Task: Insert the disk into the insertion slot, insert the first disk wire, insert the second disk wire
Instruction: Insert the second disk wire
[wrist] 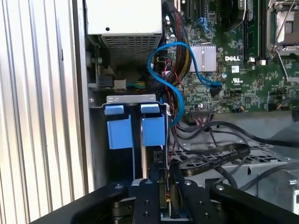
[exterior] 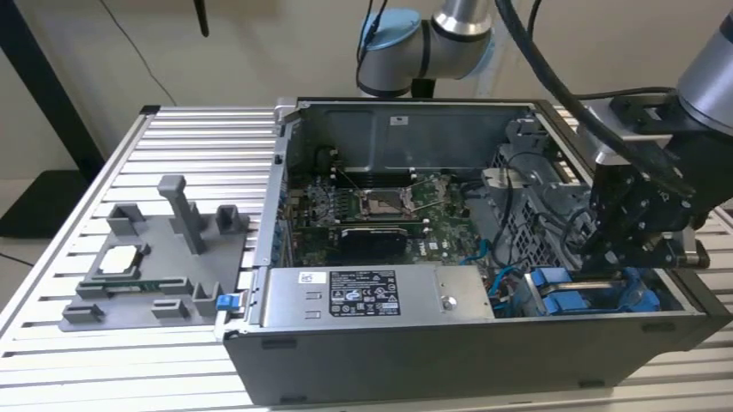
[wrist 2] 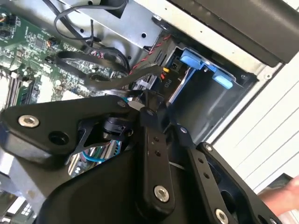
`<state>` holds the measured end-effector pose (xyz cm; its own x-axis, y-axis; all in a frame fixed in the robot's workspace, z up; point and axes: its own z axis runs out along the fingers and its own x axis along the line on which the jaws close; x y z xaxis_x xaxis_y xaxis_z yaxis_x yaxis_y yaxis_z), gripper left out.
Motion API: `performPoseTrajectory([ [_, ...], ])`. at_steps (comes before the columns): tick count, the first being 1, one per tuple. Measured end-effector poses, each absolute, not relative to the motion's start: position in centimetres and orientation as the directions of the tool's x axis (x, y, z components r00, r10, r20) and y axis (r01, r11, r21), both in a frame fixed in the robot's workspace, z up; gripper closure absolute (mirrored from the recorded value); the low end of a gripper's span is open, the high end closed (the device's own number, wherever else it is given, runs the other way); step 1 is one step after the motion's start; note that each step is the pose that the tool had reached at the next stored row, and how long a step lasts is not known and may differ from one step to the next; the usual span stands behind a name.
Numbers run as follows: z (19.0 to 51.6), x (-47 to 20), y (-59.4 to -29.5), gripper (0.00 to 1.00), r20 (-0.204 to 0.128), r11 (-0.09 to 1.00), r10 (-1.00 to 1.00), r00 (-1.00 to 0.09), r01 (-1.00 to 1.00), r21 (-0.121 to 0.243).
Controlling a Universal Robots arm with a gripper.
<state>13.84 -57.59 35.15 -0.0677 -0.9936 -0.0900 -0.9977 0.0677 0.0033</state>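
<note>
The insertion slot (exterior: 572, 296) is the dark metal bay with blue plastic fittings (wrist: 119, 133) at the case corner nearest the exterior view's right. A thin grey slab, apparently the disk (wrist: 145, 156), stands edge-on inside it between the blue fittings. My gripper (exterior: 598, 273) hangs low over this bay. In both wrist views its fingers (wrist: 149, 203) stand open on either side of the disk's top edge. A flat black wire (wrist 2: 112, 83) runs in under the fingertips. A red-and-black twisted wire (wrist 2: 149, 63) ends at a black plug (wrist 2: 167, 80) beside the blue fittings (wrist 2: 196, 60).
The open case holds a green motherboard (exterior: 378, 210), the silver power supply (exterior: 366, 296) and a looped blue cable (wrist: 180, 84) near the bay. A grey fixture tray (exterior: 154, 266) lies on the slatted table at the exterior view's left. A person's hand (wrist 2: 285, 191) is outside the case.
</note>
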Motion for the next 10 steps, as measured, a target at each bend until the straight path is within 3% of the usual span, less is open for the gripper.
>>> performPoseTrajectory([
  [10,39.2,13.8,-57.6,0.0,-0.091,0.068,-0.994,-0.068,-0.998,0.003],
])
